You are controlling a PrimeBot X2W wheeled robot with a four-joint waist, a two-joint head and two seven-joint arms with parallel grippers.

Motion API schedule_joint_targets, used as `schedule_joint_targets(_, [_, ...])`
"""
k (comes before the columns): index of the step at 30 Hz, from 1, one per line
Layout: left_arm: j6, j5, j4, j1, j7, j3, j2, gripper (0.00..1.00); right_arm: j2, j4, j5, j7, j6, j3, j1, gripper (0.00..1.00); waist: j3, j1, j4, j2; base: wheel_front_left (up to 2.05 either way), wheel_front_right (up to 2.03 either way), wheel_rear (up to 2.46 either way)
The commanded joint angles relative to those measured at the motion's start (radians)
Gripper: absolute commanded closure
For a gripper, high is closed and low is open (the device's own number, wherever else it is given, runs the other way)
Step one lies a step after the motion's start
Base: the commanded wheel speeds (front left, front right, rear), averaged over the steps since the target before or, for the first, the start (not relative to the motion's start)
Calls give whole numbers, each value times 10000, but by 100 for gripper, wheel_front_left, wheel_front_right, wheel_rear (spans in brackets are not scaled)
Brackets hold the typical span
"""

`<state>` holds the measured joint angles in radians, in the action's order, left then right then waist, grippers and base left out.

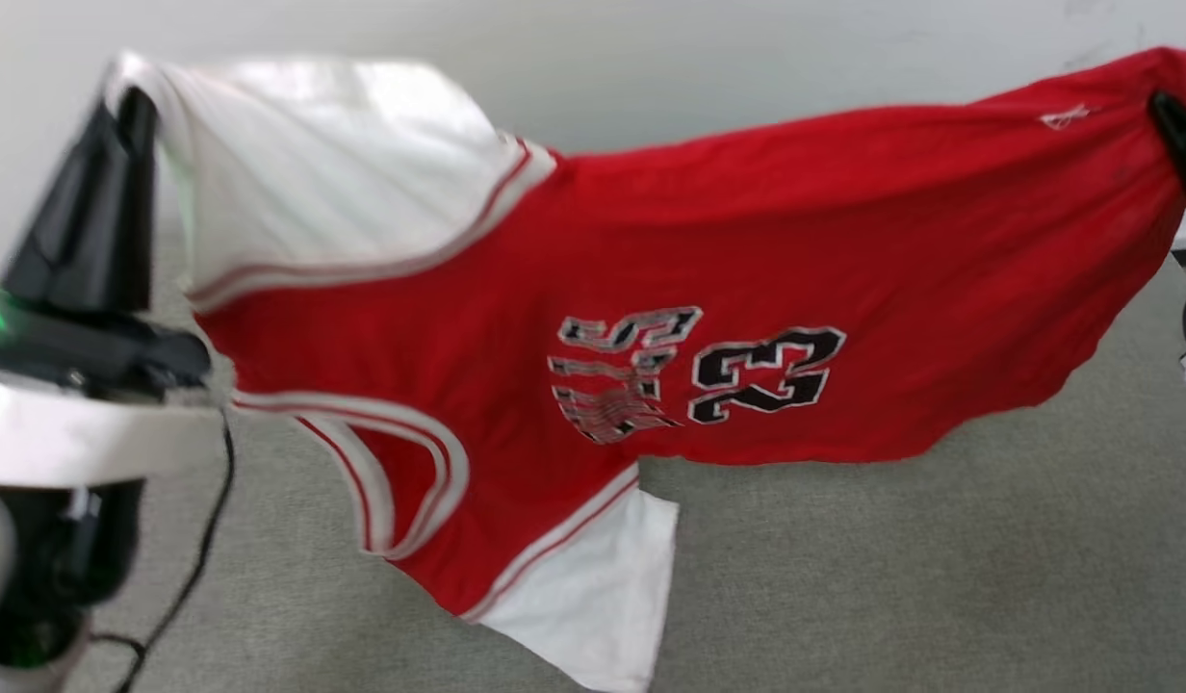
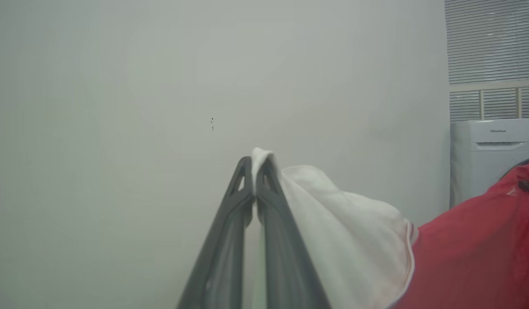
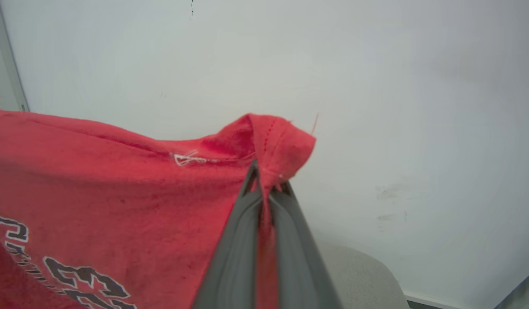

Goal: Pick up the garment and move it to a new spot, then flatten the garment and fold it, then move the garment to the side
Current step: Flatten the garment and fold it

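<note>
In the head view I have the red jersey (image 1: 709, 250) strung in the air between both arms, above the grey-green surface (image 1: 940, 577). The left gripper (image 1: 131, 125) is pinched onto the edge of one white sleeve (image 1: 314, 183), and the right gripper (image 1: 1175, 125) is clamped at the red hem corner at the far right. The shirt therefore hangs sideways, with its number 23 turned over and the collar opening (image 1: 400, 481) drooping at the lower left. The other white sleeve (image 1: 593, 597) dangles lowest, and I cannot tell whether it brushes the surface. I judge this wide two-point hold is meant to pull the top edge taut so the cloth opens out before it is laid down flat at its new spot. The picture is slightly blurred, so small detail is lost. In the left wrist view the left gripper (image 2: 254, 171) has its dark fingers pressed together on a tuft of white sleeve fabric poking out at the tips. The red body trails off to the right, in front of a white Hisense appliance (image 2: 492, 146). In the right wrist view the right gripper (image 3: 266, 180) is closed on a bunched fold of stitched red hem (image 3: 277, 137), with the body of the shirt sagging away to the left. That grip looks shallow, so I would keep tension gentle while lowering.
</note>
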<state>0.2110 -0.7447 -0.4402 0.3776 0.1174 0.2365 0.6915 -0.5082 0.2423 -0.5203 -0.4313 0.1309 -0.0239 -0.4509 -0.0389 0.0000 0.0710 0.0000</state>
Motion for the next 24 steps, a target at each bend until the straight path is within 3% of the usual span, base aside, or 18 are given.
schedule_joint_targets(1, [-52,17,-55,517,-77,-169,124,100,92,210,68,22,-3,142,-147,100,-174,0,184,0,0,0,0])
schedule_joint_targets(9, [-432,-187,395,2640,-672,-480,478,100,-43,509,340,125,-3,454,-1250,100,-1063,0,434,0,0,0,0])
schedule_joint_targets(12, [-682,-334,961,3754,-927,-577,626,100,-420,294,808,475,-6,253,-1997,100,-1573,0,510,0,0,0,0])
schedule_joint_targets(18, [-1385,-207,2474,6374,-1357,-443,886,100,-678,-675,1561,1257,-8,-183,-3840,100,-2973,0,573,0,0,0,0])
schedule_joint_targets(24, [-2134,182,4471,9448,-1801,218,571,100,-534,-2053,1901,1687,-10,-443,-6097,100,-4470,0,573,0,0,0,0])
